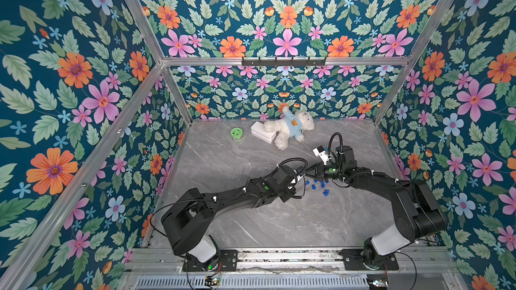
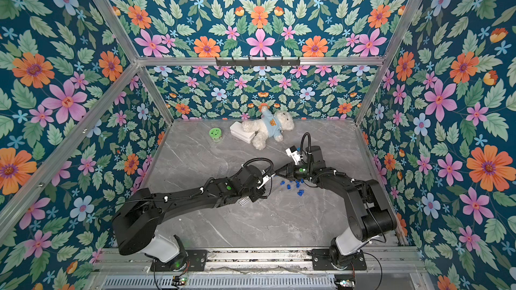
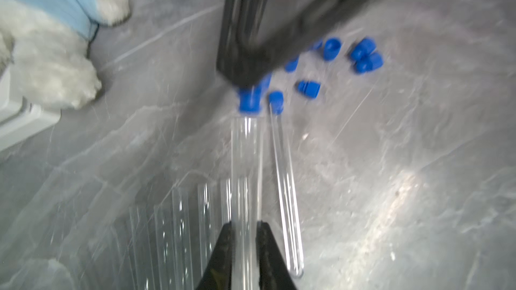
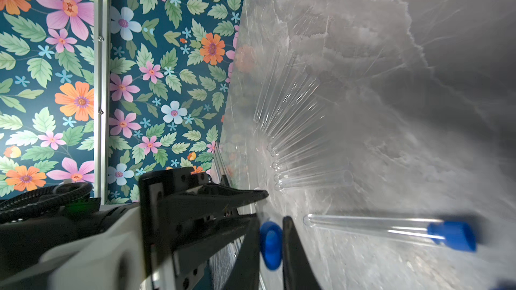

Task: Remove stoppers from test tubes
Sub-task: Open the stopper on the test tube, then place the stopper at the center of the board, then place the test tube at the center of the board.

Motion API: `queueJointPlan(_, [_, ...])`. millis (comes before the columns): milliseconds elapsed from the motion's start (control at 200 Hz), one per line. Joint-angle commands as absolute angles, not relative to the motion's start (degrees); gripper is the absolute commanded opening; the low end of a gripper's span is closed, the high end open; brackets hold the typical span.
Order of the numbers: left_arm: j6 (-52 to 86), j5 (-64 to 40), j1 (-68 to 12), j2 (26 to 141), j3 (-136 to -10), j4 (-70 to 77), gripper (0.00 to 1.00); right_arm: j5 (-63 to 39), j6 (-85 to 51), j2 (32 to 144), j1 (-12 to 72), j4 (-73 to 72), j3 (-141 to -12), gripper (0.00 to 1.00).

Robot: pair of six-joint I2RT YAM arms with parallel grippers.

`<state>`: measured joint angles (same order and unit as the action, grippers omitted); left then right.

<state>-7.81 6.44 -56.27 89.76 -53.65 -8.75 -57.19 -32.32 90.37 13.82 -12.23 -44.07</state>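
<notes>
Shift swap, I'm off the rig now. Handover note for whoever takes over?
Left hand: shut on a test tube.
Right hand: shut on that tube's blue stopper; too blurred to tell if it is out.
Done: a row of open tubes lies on the table, with loose stoppers nearby.
Left: finish this pull, then the one capped tube lying alongside.

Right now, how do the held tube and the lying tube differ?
The left gripper holds the held tube; the lying tube rests untouched on the table. The right gripper pinches the held tube's stopper; the lying tube's is free. Both clear, each with a blue stopper.
</notes>
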Motion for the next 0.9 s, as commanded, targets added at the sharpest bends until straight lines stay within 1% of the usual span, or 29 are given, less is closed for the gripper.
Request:
queueJointPlan(0, [-8.17,8.51,-56.21,89.92,-53.86,-12.69,0.0,-56.83,-32.08,90.0,13.72,-14.06,-43.94,0.0])
queueJointPlan(120, [-8.16,8.8,-56.21,89.68,-53.88,-13.07,0.0,-56.49,-32.17,89.85,13.43,-14.02,-43.83,0.0])
queueJointPlan(195, [-8.02,8.65,-56.25,89.68,-53.88,-13.1,0.0,-54.04,-30.67,89.48,13.19,-11.33,-44.15,0.0])
queueJointPlan(255, [-7.76,8.38,-56.25,89.82,-53.88,-12.93,0.0,-49.93,-27.64,89.13,12.88,-5.94,-45.18,0.0])
queueJointPlan(390, [-6.64,6.85,-56.25,90.39,-53.48,-11.24,0.0,-37.26,-21.64,87.6,12.51,5.11,-47.02,0.0])
queueJointPlan(470, [-6.09,5.97,-56.33,91.1,-53.56,-10.38,0.0,-30.81,-19.78,86.94,12.48,9.0,-47.8,0.0])
queueJointPlan(555, [-5.71,5.92,-56.48,92.07,-53.86,-10.2,0.0,-26.67,-19.27,86.57,12.44,10.69,-47.9,0.01])
queueJointPlan(665, [-5.11,5.76,-56.5,93.44,-54.38,-10.37,0.0,-23.82,-19.03,87.16,11.89,12.21,-48.18,0.02])
queueJointPlan(895, [-4.15,5.84,-56.49,97.45,-55.76,-10.99,0.0,-21.99,-19.01,87.63,11.08,12.43,-47.99,0.02])
